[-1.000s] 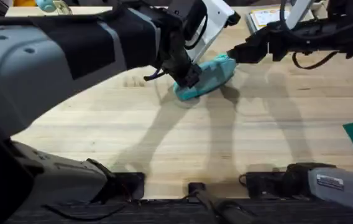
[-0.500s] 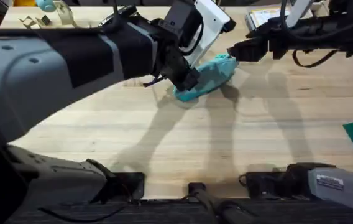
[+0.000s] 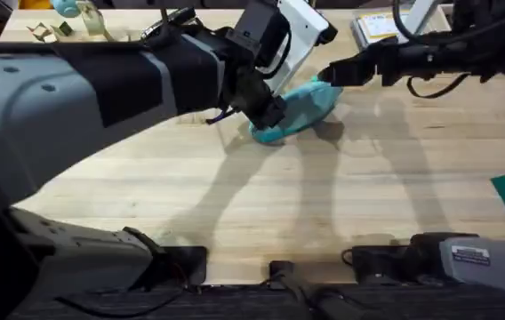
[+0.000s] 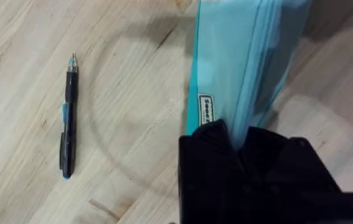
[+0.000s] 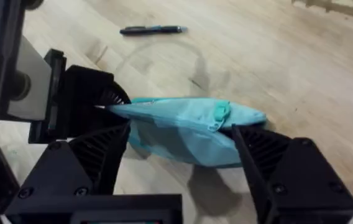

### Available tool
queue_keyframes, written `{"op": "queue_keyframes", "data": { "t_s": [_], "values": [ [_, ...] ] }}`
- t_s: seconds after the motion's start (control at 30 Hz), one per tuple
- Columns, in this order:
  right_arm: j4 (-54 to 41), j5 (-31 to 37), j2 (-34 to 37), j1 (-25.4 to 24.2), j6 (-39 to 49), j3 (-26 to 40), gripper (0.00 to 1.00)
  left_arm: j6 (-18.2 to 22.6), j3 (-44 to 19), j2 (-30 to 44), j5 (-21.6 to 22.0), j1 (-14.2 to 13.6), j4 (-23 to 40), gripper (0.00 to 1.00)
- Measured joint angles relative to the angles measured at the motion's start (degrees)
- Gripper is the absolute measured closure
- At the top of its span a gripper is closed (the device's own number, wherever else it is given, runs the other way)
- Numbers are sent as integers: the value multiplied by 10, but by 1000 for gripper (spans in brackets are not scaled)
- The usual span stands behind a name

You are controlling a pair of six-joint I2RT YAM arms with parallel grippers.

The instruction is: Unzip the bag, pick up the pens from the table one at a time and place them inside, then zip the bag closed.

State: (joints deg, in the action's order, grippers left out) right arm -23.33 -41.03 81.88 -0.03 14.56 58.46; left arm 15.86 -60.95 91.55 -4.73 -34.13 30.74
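Teal bag (image 3: 295, 108) lies on the light wood desk (image 3: 324, 196) just above the middle of the overhead frame, its long axis running diagonally. The left hand (image 3: 268, 114) is clenched on the bag's lower-left end; in the left wrist view its black fingers pinch the fabric edge by a small white label. The right hand (image 3: 332, 75) hangs at the bag's upper-right end, its fingers spread apart on either side of the small teal zipper pull (image 5: 220, 112) without gripping it. One slim black pen (image 4: 68, 116) lies on the bare desk near the bag, apart from it.
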Motion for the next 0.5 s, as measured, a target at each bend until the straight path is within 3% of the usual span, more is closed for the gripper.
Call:
{"op": "queue_keyframes", "data": {
  "t_s": [0.5],
  "values": [
    [140,-6,92,0,-13,3,38,0,0,0,-4,0,0,958]
  ]
}}
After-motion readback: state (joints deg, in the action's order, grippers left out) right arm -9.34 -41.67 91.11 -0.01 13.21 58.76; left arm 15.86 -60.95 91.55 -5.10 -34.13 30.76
